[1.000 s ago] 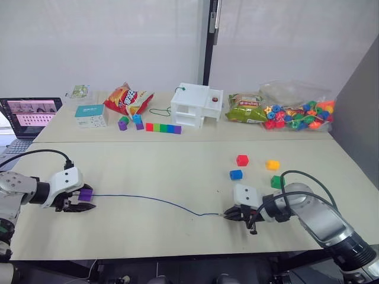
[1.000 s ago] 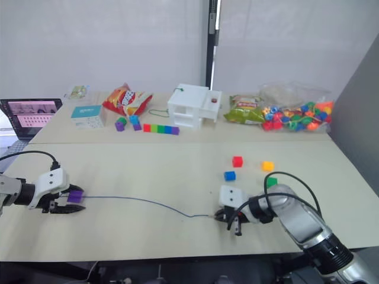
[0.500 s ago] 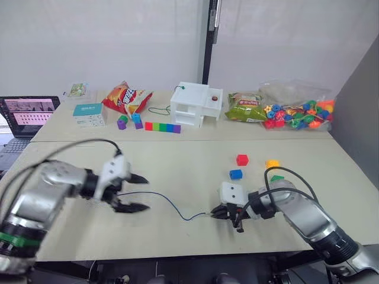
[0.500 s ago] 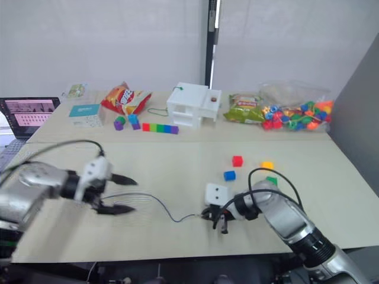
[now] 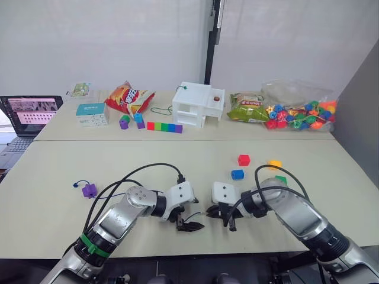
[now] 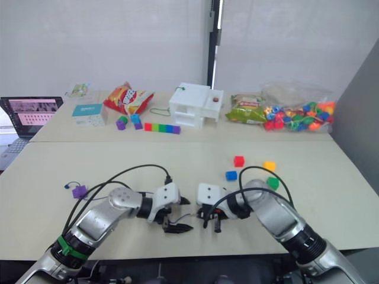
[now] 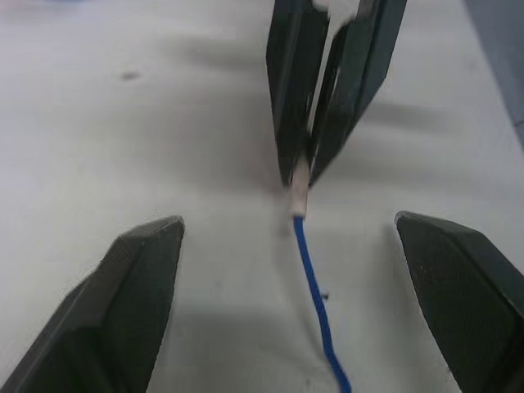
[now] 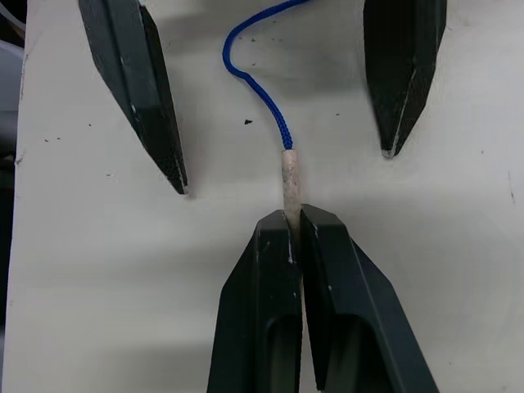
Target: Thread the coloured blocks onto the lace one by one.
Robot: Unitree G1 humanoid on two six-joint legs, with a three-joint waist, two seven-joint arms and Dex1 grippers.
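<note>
braided lace [image 8: 260, 100], matt table [image 8: 98, 270], matt hand fingers [image 8: 139, 74]

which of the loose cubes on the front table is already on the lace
The purple cube, alone on the robot's left with the lace running from it. The red, blue, yellow and green cubes lie unthreaded on the right.
</note>
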